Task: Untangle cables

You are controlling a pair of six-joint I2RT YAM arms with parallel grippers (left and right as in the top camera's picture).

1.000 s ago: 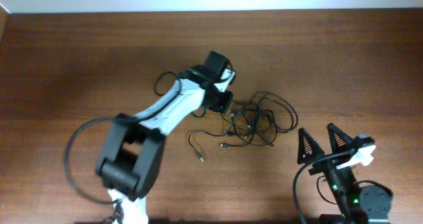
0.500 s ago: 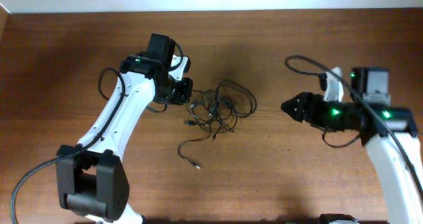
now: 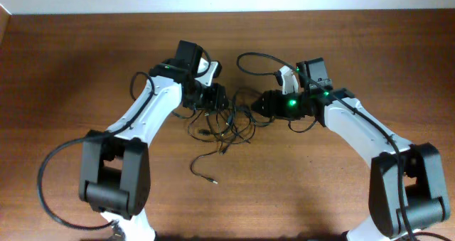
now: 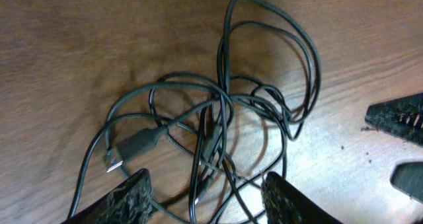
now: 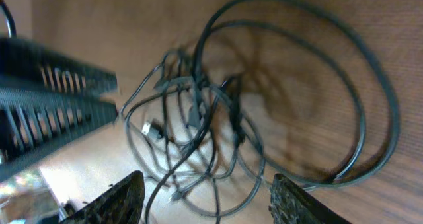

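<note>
Black cables (image 3: 231, 121) lie knotted near the middle of the counter (image 3: 71, 56). The left hand (image 4: 206, 189) and right hand (image 5: 206, 192) stand half open at opposite sides, holding nothing, probably to pull strands apart.

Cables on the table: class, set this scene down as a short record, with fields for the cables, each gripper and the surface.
cables: thin black cords, tangled in overlapping loops mid-table
USB plug: flat on the wood at the tangle's edge
loose end: one cord trails out of the tangle toward the arm bases
left gripper: open, fingers on either side of some strands
right gripper: open, facing the tangle from the opposite side
table: brown wood
</note>
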